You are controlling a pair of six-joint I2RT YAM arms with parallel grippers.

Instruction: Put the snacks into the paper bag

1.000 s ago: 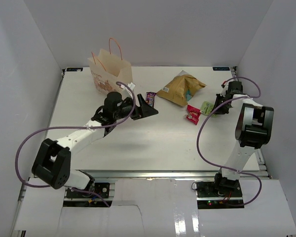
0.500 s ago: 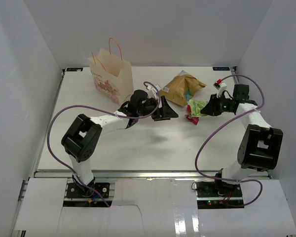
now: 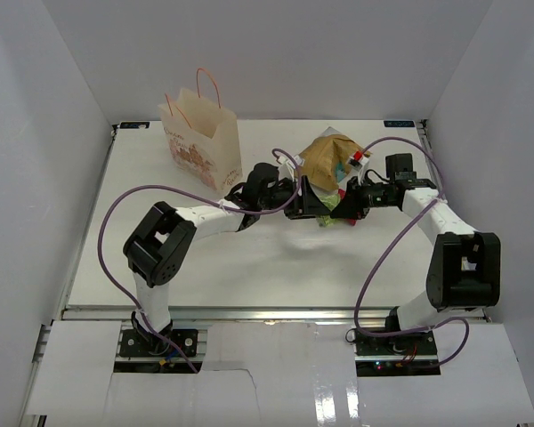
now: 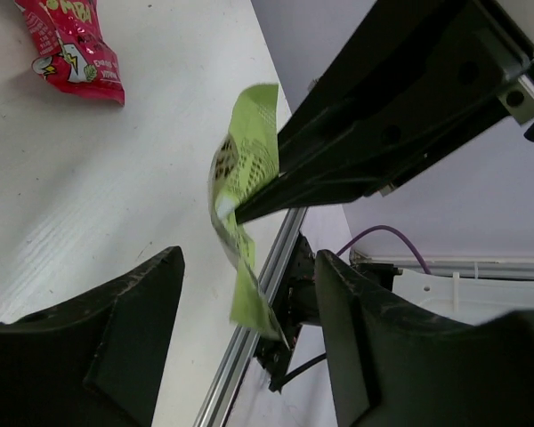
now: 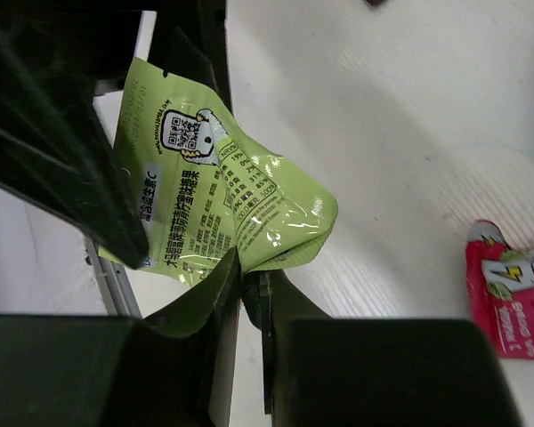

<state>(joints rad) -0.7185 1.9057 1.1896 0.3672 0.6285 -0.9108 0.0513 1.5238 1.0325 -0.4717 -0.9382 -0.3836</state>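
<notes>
Right end effector [image 5: 250, 277]: crinkled (glossy) packet [image 5: 221, 206]

At frame centre the left gripper [image 3: 313, 201] and right gripper [image 3: 344, 204] crowd together, with the chip bag [image 3: 326, 158] just above. The lower desk [image 3: 276, 267] lies open; the paper bag [image 3: 200, 147], upper left, seems unobstructed.

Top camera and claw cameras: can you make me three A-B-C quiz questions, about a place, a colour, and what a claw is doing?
1. Where is the paper bag? A back left of the table B between the claws C lying flat
2. The right claw holds a packet coloured? A red B yellow C light green
3. The left claw is? A open B shut on a red packet C shut on the bag
Answers: 1 A, it stands upright there. 2 C, the pinched packet is green. 3 A, its fingers stand apart.
</notes>
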